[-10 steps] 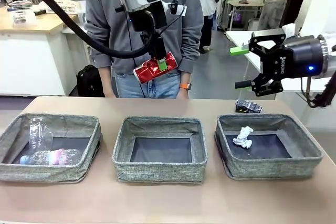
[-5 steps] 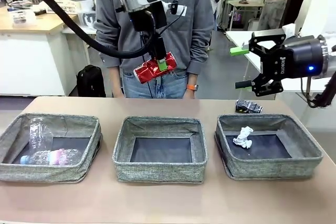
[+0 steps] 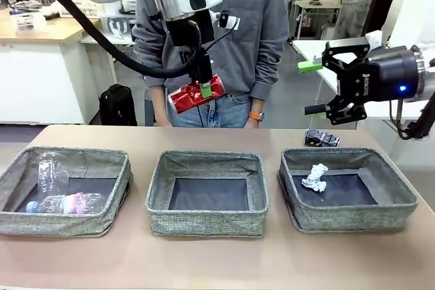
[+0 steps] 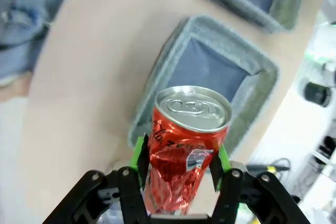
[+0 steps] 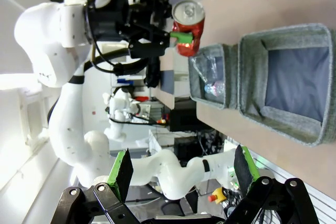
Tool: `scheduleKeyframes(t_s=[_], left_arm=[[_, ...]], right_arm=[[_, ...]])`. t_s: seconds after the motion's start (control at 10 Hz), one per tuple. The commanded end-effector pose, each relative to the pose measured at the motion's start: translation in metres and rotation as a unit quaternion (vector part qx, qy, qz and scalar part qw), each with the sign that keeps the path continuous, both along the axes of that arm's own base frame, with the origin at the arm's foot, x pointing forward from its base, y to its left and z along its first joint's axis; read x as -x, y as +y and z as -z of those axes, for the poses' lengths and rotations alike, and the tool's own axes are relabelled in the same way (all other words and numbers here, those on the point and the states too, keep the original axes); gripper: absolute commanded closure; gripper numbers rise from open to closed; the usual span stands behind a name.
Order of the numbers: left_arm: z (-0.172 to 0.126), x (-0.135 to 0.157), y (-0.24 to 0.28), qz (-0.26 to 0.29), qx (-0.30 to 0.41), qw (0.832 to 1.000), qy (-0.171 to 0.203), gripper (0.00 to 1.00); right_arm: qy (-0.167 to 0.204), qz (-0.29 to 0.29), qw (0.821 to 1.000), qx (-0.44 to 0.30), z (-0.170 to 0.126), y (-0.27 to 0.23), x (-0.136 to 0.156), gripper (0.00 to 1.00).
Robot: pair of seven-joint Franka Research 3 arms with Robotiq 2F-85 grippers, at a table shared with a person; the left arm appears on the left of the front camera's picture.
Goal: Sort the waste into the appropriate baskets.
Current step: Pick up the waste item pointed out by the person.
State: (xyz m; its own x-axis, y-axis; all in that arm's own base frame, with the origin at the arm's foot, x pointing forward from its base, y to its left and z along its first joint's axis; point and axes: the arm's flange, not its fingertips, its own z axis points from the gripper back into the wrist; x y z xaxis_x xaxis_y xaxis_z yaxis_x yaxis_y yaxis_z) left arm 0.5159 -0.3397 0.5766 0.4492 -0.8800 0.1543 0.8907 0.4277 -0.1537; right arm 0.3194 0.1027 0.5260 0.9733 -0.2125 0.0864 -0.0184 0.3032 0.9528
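My left gripper [image 3: 203, 89] is shut on the crushed red soda can [image 3: 195, 94], held high above the table's far side, behind the middle basket [image 3: 207, 160]. In the left wrist view the can [image 4: 189, 129] sits between the green pads [image 4: 139, 156], with the middle basket [image 4: 168, 59] below. My right gripper [image 3: 311, 87] hangs open and empty above the right basket [image 3: 343, 155], which holds the paper wad [image 3: 315, 176]. The crushed dark can [image 3: 321, 138] lies on the table behind that basket. Two clear bottles [image 3: 63, 202] lie in the left basket [image 3: 75, 155].
A person [image 3: 224, 18] in a grey sweater stands at the far edge behind the held can. The right wrist view shows the left arm's red can [image 5: 188, 27] above the left basket [image 5: 209, 80] and the middle basket [image 5: 286, 80]. Bare tabletop [image 3: 217, 256] runs in front of the baskets.
My left gripper has shifted slightly left with the red can, which now sits more level. The person has stepped to the right. The right arm has not moved.
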Motion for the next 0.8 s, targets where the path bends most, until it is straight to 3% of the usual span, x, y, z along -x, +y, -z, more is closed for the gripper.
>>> scheduleKeyframes(t_s=[0.0,0.3,0.4,0.5,0.6,0.7], left_arm=[[-0.045,0.028,-0.021,-0.082,-0.052,0.995,0.035,0.44],[-0.102,0.108,-0.058,-0.188,-0.092,0.977,0.045,0.44],[-0.118,0.129,-0.072,-0.229,-0.090,0.969,0.014,0.44],[-0.132,0.146,-0.085,-0.228,-0.097,0.969,-0.017,0.44],[-0.142,0.158,-0.095,-0.301,-0.144,0.942,-0.044,0.44],[-0.147,0.163,-0.097,-0.335,-0.169,0.926,-0.043,0.44]], right_arm=[[0.006,0.002,1.000,-0.005,-0.002,0.001,0.001,0.00],[0.006,0.002,1.000,-0.005,-0.002,0.001,0.001,0.00],[0.006,0.002,1.000,-0.005,-0.002,0.001,0.001,0.00],[0.006,0.002,1.000,-0.005,-0.002,0.001,0.001,0.00],[0.006,0.002,1.000,-0.005,-0.002,0.001,0.001,0.00],[0.006,0.002,1.000,-0.005,-0.002,0.001,0.001,0.00]])
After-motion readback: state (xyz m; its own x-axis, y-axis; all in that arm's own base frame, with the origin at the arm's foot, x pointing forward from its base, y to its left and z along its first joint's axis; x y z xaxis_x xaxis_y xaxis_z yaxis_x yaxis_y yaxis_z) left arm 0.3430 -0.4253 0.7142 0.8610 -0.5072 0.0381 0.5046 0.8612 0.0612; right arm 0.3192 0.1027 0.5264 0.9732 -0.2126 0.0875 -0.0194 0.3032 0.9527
